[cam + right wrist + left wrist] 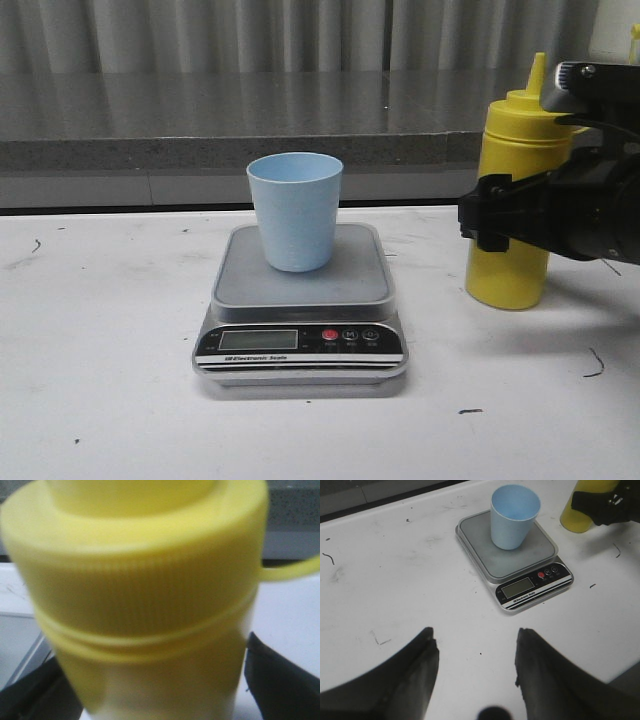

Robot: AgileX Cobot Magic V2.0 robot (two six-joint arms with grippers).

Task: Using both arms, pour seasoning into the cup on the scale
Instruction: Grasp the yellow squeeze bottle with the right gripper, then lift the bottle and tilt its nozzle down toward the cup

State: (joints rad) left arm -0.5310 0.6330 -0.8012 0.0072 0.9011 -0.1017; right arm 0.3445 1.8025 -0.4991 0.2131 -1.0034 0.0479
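Observation:
The pale blue cup (295,210) stands upright on the grey platform of the scale (345,285), which sits mid-table. The yellow seasoning bottle (512,140) stands on the table to the right of the scale. My right gripper (500,215) reaches in from the right and straddles the bottle's middle. In the right wrist view the bottle (145,595) fills the frame with a black finger close on each side (282,680), and a thin gap shows on one side. My left gripper (476,645) is open and empty, above bare table in front of the scale (520,562) and cup (514,517).
A grey ledge (200,150) runs along the back of the white table (100,380), with a curtain behind it. The scale's black front panel (300,340), with its display and red button, faces the table's front edge.

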